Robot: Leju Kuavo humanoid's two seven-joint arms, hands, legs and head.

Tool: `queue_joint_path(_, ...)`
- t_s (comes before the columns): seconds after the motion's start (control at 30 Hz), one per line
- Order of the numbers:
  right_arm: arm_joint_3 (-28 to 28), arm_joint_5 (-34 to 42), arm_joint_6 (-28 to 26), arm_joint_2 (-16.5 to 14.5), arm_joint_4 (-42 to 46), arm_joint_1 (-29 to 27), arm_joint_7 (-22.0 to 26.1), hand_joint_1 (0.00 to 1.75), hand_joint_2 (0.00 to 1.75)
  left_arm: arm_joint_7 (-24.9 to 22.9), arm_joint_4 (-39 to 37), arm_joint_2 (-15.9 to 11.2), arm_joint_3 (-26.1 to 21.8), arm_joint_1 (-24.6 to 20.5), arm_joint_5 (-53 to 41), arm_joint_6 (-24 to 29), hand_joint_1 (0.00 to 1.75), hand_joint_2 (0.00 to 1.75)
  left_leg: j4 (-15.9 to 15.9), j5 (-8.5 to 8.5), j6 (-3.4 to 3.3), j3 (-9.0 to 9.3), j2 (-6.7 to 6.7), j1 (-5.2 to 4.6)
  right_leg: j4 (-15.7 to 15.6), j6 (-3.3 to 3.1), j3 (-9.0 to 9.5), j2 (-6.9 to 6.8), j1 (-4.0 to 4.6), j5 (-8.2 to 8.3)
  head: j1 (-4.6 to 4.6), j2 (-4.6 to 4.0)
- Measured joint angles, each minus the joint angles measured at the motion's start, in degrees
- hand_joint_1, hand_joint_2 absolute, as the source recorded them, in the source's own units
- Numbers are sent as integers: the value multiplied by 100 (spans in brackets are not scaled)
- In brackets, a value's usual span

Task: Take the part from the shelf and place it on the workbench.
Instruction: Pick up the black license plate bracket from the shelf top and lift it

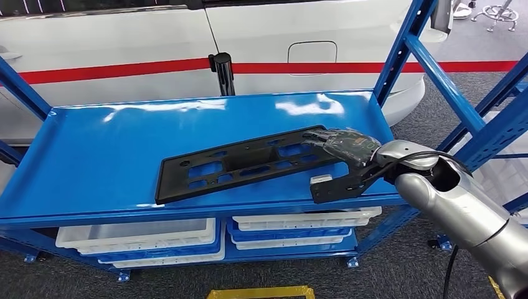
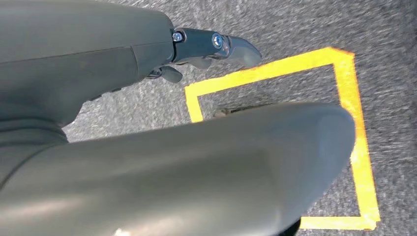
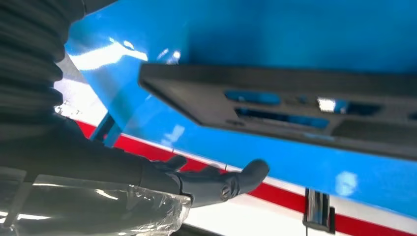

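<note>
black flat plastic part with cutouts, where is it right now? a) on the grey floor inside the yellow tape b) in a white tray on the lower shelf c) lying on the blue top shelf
c: the black flat plastic part with cutouts lies on the blue top shelf, with the right hand at its end.

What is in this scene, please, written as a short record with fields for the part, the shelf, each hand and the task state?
part: long black plastic panel with cut-outs, lying flat on the top shelf
shelf: blue metal rack; white trays on the lower level
right hand: over the panel's right end, fingers spread; whether it touches, cannot tell
left hand: hangs over grey carpet with yellow floor tape, holds nothing
background: white car body with red stripe
task state: panel not yet lifted
</note>
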State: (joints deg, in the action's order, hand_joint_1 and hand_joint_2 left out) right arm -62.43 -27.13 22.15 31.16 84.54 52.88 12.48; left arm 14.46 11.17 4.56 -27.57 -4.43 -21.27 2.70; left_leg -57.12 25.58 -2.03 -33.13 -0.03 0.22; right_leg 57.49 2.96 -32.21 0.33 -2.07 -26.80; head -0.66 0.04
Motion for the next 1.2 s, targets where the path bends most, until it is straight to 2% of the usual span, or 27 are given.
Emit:
queue_joint_path(0.1, -172, 74, 10, -19, 11, 112, -56, 0, 175, -43, 1, -2, -36, -2, 0, 23, 0, 0, 12, -56, -102, -25, -7, 12, 0, -42, -26, 0, 26, 25, -10, 0)
queue_joint_path(0.17, -289, 64, -32, -52, 9, 173, -122, 0, 175, -61, 2, 0, -49, -6, -8, 22, 0, 0, 25, -74, -129, -26, -7, 29, 0, -63, -31, 0, 49, 32, -9, 0)
queue_joint_path(0.3, -463, 16, -117, -128, 1, 201, -193, 0, 175, -72, 2, 1, -76, -12, -17, 21, 0, 0, 39, -94, -139, -36, -4, 56, 3, -121, -49, -1, 93, 51, -8, -1)
queue_joint_path(0.37, -524, 12, -126, -150, -3, 207, -209, 0, 175, -73, 2, 1, -78, -13, -17, 21, 0, 0, 44, -107, -116, -45, -4, 65, 6, -143, -59, -3, 109, 59, -7, -1)
queue_joint_path(0.43, -566, 12, -128, -161, -9, 216, -215, 0, 175, -73, 2, 2, -78, -14, -17, 21, 0, 0, 47, -120, -62, -56, -4, 73, 8, -157, -70, -4, 120, 64, -6, 0)
queue_joint_path(0.53, -603, 5, -205, -179, -19, 227, -232, 0, 175, -75, 2, 5, -78, -14, -26, 21, 0, 0, 52, -125, 110, -70, -2, 91, 16, -176, -90, -5, 132, 74, -5, 0)
queue_joint_path(0.6, -620, -72, -395, -230, -34, 217, -282, 0, 175, -80, 2, 12, -78, -16, -56, 25, 0, 0, 53, -127, 170, -79, -1, 96, 19, -180, -98, -5, 135, 77, -4, 0)
queue_joint_path(0.7, -665, -291, -740, -412, -89, 170, -405, 0, 175, -103, 2, 23, -79, -31, -97, 38, 0, 0, 52, -128, 175, -82, 5, 86, 18, -181, -102, -5, 133, 81, -3, 0)
queue_joint_path(0.93, -807, -670, -1253, -1154, -463, 3, -631, 0, 175, -139, 2, 63, -126, -70, -184, 97, 0, 0, 47, -130, 173, -86, 8, 56, 17, -192, -114, -8, 116, 93, -4, 0)
queue_joint_path(1.2, -888, -675, -1404, -1636, -1020, -12, -583, 0, 175, -194, 2, 98, -184, -93, -222, 157, 0, 0, 45, -131, 172, -88, 8, 49, 17, -192, -115, -9, 106, 94, -4, 0)
